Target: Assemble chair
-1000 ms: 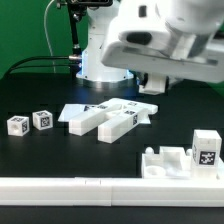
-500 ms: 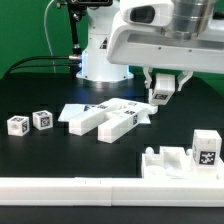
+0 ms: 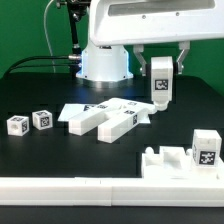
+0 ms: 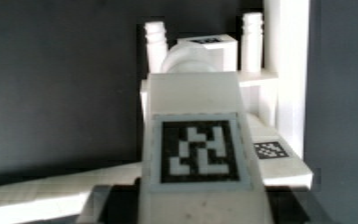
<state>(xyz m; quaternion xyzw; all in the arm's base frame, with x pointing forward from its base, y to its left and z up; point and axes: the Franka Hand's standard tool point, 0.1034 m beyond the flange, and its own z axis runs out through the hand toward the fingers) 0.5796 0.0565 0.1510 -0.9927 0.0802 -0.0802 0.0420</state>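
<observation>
Handling: small white tagged plastic chair block (image 3: 160, 84) looks rigid, light, slippery; fingers (image 3: 146, 66) pinch its upper end, seemingly. Hold flat faces.

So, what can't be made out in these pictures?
- Exterior view: tag patterns on the two small white plastic cubes are too small to read.
- Exterior view: the heap of flat white plastic pieces overlaps; their count is unclear.
- Wrist view: the tall white tagged plastic block in the gripper fills the centre of the frame, hiding whatever lies beneath it.
</observation>
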